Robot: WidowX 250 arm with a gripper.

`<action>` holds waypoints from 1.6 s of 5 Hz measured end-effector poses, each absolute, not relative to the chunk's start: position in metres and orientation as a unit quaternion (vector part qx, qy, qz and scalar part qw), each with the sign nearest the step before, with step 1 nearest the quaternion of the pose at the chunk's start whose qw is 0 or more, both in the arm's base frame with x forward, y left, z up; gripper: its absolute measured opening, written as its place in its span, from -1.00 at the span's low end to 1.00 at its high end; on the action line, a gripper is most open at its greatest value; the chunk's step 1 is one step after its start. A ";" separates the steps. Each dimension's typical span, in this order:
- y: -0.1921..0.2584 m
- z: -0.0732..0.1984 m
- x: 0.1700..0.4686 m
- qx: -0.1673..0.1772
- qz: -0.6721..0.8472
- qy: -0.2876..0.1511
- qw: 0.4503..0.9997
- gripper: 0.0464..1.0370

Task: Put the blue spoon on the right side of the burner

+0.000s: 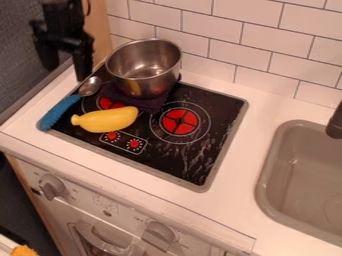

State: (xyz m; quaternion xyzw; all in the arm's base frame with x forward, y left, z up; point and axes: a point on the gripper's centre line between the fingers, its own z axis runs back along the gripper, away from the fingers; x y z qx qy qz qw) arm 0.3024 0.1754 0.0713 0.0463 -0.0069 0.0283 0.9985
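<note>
White tiles (210, 25) are lining the back wall across the top of the frame; beside them, at upper left, wood trim (100, 22) is bordering a dark panel (17, 75). White countertop (246, 155) is running below, slanting across the frame.

Item: one stovetop (224, 107), black with a grey rim, occupying the centre and left.

Item: one red burner (180, 121), ringed by pale circles, glowing near the centre of the frame.

Item: one spoon (60, 111), blue-handled with a metal bowl, lying aslant at left; its handle end is pointing to the lower left, its bowl to the upper right, and the whole is resting left of that burner.

Item: one yellow toy (110, 120), plump, lying between spoon and burner.

Item: one metal pot (143, 82), open and upright, standing at the rear of the stovetop, upper left of centre, on a dark purple cloth (150, 104).

Item: one black gripper (83, 75), hanging at upper left, left of the pot. I am looking at it from out here in the room and cannot tell whether it is open or closed.

Item: one grey sink (267, 192), sitting at right, a dark faucet (335, 125) reaching over its edge.

Item: two knobs (52, 186), projecting from the front panel, lower left.
</note>
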 end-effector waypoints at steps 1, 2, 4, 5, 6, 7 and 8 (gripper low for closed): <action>0.181 0.054 0.298 0.039 0.055 -0.013 0.998 0.93; 0.179 0.037 0.299 0.030 0.058 -0.016 0.998 0.93; 0.186 0.008 0.297 0.025 0.077 -0.021 0.997 0.77; 0.187 0.008 0.297 0.025 0.079 -0.021 0.996 0.21; 0.189 0.008 0.296 0.025 0.078 -0.019 0.996 -0.27; 0.189 0.008 0.292 0.027 0.080 -0.010 0.996 -0.34; 0.188 0.021 0.280 0.033 0.094 0.014 0.995 -0.34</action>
